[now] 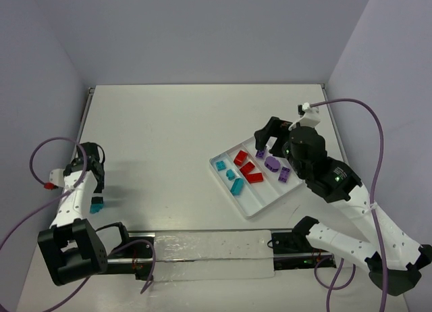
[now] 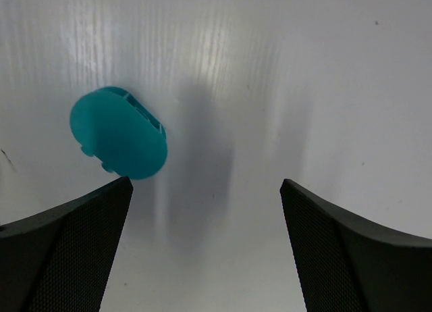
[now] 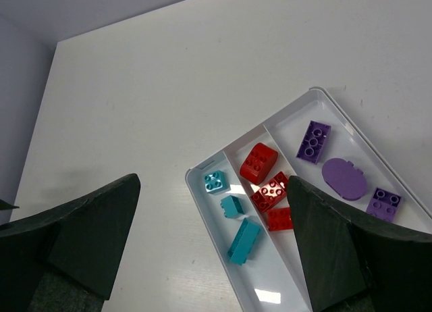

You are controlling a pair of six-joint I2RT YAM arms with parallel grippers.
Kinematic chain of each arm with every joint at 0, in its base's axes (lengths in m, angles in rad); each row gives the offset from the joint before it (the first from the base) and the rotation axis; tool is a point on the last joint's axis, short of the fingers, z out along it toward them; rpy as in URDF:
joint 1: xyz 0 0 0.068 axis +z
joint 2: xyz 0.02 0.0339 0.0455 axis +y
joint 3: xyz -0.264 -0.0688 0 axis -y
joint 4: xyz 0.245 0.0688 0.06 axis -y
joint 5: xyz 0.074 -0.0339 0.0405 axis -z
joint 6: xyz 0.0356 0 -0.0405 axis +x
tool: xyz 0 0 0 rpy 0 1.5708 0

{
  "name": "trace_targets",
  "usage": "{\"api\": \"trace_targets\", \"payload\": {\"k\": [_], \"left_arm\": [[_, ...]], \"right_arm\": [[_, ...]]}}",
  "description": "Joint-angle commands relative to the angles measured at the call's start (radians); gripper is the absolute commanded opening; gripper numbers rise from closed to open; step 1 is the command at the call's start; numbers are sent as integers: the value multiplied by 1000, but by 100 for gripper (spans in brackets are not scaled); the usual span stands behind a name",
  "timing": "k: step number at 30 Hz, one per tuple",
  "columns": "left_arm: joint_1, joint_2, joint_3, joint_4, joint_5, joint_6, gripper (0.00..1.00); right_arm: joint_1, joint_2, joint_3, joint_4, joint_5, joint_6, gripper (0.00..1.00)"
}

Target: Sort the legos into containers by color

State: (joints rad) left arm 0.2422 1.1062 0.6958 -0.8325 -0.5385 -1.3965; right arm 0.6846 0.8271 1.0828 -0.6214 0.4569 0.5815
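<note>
Evidently one lego is left unsorted: a teal rounded brick (image 2: 120, 133) lies alone on the table (image 1: 169, 136) at the far left, well apart from the white tray (image 3: 317, 91) on the right. The left gripper (image 2: 206, 185) hangs just over it with its jaws spread wide and nothing between them. In the left wrist view the brick sits off to one side, beyond a finger (image 2: 74, 244) rather than in the gap. In the tray, teal bricks (image 3: 244, 241) lie in the left compartment, red bricks (image 3: 258, 162) in the middle and purple bricks (image 3: 314, 141) in the right. The right gripper (image 3: 212, 184) hovers above the tray, also wide open and empty.

The step in hand looks like the pick of this last teal piece. The next move probably calls for shifting the left gripper sideways until the brick is centred, lowering and closing, then a long carry across to the teal compartment.

In the right wrist view, one of that gripper's own fingers covers part of the tray's lower right side, so any brick there cannot be made out. From above, the right arm overhangs the purple side.
</note>
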Motion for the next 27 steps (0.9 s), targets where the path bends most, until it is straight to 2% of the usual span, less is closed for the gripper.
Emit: {"api": "trace_targets", "payload": {"k": [1, 5, 10, 27], "left_arm": [[74, -34, -24, 80, -6, 26, 99], [94, -58, -33, 51, -72, -3, 99], [145, -64, -72, 77, -24, 16, 99], [149, -39, -128, 91, 10, 15, 99]], "right_arm": [[0, 24, 54, 18, -5, -21, 97], [0, 45, 72, 16, -9, -21, 97], [1, 54, 77, 18, -15, -17, 97], [17, 89, 93, 14, -17, -12, 97]]}}
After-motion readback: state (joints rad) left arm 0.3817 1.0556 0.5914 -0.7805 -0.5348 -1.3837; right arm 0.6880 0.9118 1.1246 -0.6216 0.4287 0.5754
